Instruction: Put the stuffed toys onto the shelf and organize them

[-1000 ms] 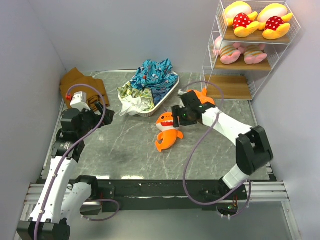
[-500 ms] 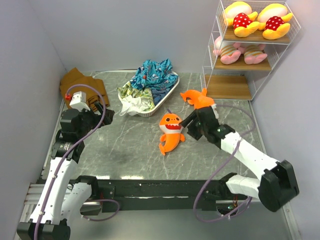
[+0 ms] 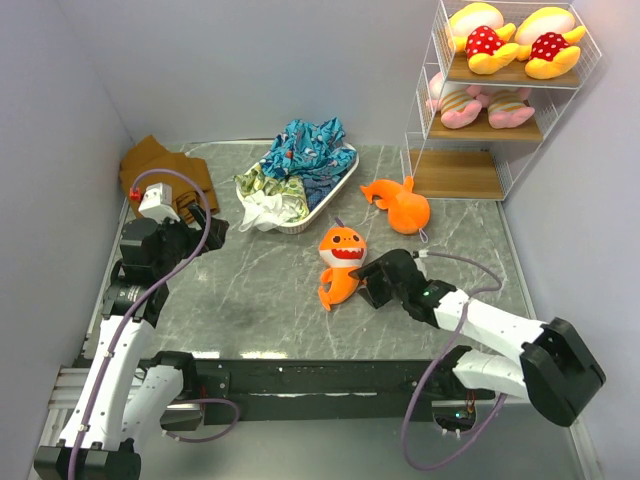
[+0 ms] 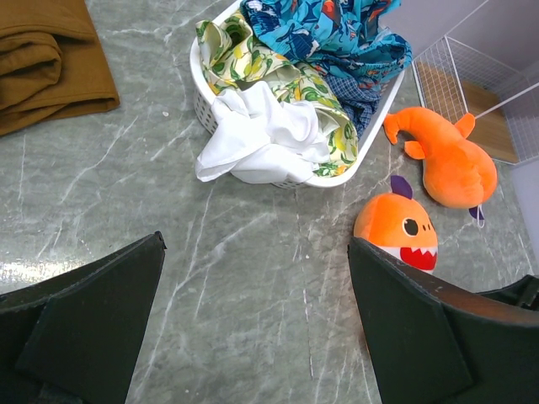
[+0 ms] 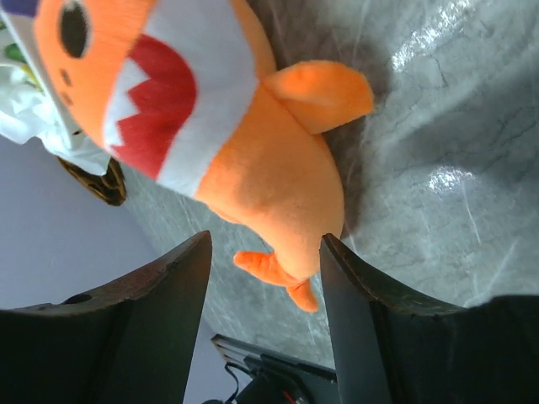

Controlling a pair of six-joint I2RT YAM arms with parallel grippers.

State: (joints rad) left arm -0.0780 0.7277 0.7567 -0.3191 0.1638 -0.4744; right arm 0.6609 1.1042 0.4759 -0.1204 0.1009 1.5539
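An orange shark toy (image 3: 339, 263) lies face up mid-table; it also shows in the right wrist view (image 5: 219, 143) and the left wrist view (image 4: 397, 229). A second orange shark (image 3: 400, 202) lies face down by the shelf (image 3: 470, 172). Two yellow toys (image 3: 515, 40) sit on the top board, two pink toys (image 3: 480, 104) on the middle board. My right gripper (image 3: 368, 285) is open, its fingers (image 5: 164, 303) either side of the shark's tail end. My left gripper (image 3: 205, 232) is open and empty at the left.
A white oval tray (image 3: 330, 198) heaped with blue-patterned and white cloth stands at the back centre. A brown folded cloth (image 3: 165, 170) lies at the back left. The shelf's bottom board (image 3: 455, 180) is bare.
My right arm has swung from behind the shark round to its near right side and lowered. The shark shifted slightly right and turned upright. The left arm has not moved.
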